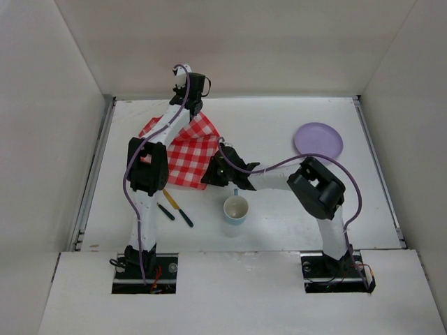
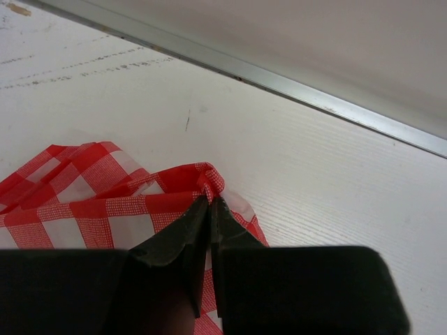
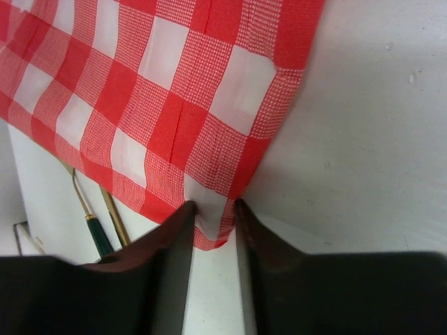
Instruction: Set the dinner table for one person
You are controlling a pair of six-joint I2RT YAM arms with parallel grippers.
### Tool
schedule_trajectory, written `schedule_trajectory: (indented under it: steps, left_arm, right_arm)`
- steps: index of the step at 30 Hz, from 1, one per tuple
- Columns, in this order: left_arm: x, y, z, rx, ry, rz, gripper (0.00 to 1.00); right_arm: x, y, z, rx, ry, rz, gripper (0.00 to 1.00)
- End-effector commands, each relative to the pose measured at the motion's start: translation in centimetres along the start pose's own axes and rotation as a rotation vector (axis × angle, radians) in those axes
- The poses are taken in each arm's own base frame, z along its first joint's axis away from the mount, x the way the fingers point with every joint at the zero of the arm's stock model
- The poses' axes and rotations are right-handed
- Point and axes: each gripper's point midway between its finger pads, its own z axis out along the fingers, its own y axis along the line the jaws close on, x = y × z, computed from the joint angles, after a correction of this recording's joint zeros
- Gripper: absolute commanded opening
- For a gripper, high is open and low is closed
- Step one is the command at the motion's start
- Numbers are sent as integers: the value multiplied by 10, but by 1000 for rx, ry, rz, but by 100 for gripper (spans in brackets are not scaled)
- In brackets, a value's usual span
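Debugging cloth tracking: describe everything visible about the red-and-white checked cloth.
The cloth is thin, woven-looking fabric in red-and-white checks, with fold creases. It is not flat: it lies rumpled on the white table, left of centre. The left end effector is shut on a bunched far corner. The right end effector straddles a near corner with its fingers apart. Cutlery lies by its near edge.
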Motion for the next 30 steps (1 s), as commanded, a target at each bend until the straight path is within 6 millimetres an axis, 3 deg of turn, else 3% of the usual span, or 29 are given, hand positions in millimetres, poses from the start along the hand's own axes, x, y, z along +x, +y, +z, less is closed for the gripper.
schedule_trajectory:
  steps: [1,5,11,16,20,25,28,30]
  left_arm:
    - [-50,-5,-20,45,-88,-70,3]
    - [-51,1,-21,59,-83,-84,1]
    - [-69,18,-24,109,-93,-169,0]
    - [-94,34,-26,145,-100,-283,0]
    - [-133,36,-34,211,-118,-391,0]
    - [-211,31,-85,376,-225,-534,0]
    - [-250,32,-131,473,-315,-574,0]
    - [-254,34,-152,514,-354,-569,0]
  right_arm:
    - [-2,-10,6,-10,-17,67,30]
    - [-32,-1,-7,-70,-118,80,15]
    - [-95,13,-46,-132,-279,39,7]
    - [-175,14,-79,-104,-407,-37,6]
    - [-260,7,-120,28,-516,-142,5]
    - [-359,26,-212,242,-765,-365,5]
    - [-392,34,-266,399,-910,-494,5]
    - [-391,33,-279,485,-947,-591,6]
